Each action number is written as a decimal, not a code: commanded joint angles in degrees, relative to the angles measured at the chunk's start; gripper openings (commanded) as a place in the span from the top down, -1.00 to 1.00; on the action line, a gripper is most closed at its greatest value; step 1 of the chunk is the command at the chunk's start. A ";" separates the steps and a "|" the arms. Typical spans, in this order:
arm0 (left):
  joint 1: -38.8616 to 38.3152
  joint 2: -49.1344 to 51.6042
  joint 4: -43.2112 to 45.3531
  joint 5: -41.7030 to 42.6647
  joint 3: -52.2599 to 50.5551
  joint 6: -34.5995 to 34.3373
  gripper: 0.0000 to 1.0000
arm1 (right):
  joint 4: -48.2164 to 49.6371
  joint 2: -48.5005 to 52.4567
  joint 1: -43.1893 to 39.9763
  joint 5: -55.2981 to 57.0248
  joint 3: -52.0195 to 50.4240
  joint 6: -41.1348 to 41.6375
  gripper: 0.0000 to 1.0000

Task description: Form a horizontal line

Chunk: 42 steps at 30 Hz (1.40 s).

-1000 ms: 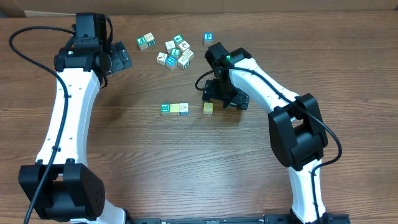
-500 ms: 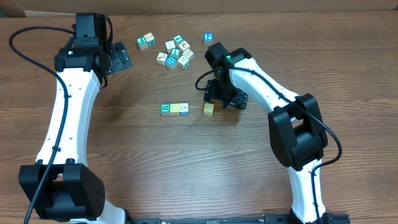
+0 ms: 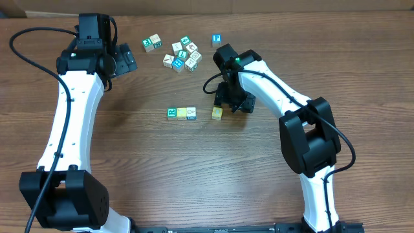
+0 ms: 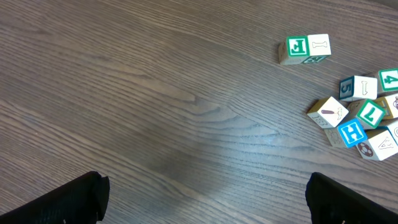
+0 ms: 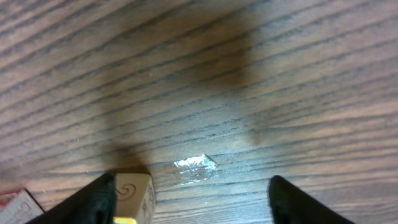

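We see right end effector (image 5: 196,200) part open beside the small pale yellow wooden cube (image 5: 134,194), one finger touching, ungripped | cube lies near the three-cube wooden row (image 3: 182,113) but apart, which we judge leaves finger room | left end effector (image 4: 205,200) wide open, empty, parked clear

Cut off by the bottom edge of the right wrist view: pale wooden cube with a brown swirl (image 5: 135,196), only its upper part in frame. Touching the dark finger (image 5: 99,200) of the right gripper (image 5: 193,190) or just beside it, cannot tell. Clipped at the bottom-left corner: whitish red-edged sliver (image 5: 13,204), unidentifiable. Hidden overhead under the black wrist: those fingertips. Clipped below in the left wrist view: left gripper (image 4: 205,186). Clipped at right: white cube with a green 4 (image 4: 390,79). Too small to read overhead: marks on the row of three small cubes (image 3: 182,113).
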 commanded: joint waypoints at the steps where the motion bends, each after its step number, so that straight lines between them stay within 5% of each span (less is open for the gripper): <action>1: -0.15 0.15 0.07 -0.96 0.11 0.22 -0.99 | 0.15 -0.96 -0.20 0.90 -0.42 0.50 -0.30; 11: -0.15 0.15 0.07 -0.96 0.11 0.22 -0.99 | 0.17 -0.96 -0.20 0.85 -0.42 0.46 0.04; 16: -0.15 0.15 0.04 -0.96 0.11 0.22 -0.99 | 0.20 -0.96 -0.20 0.87 -0.42 0.46 0.38; 42: -0.15 0.15 0.07 -0.96 0.11 0.22 -0.99 | -1.09 -0.96 -0.17 0.87 -0.42 0.50 0.35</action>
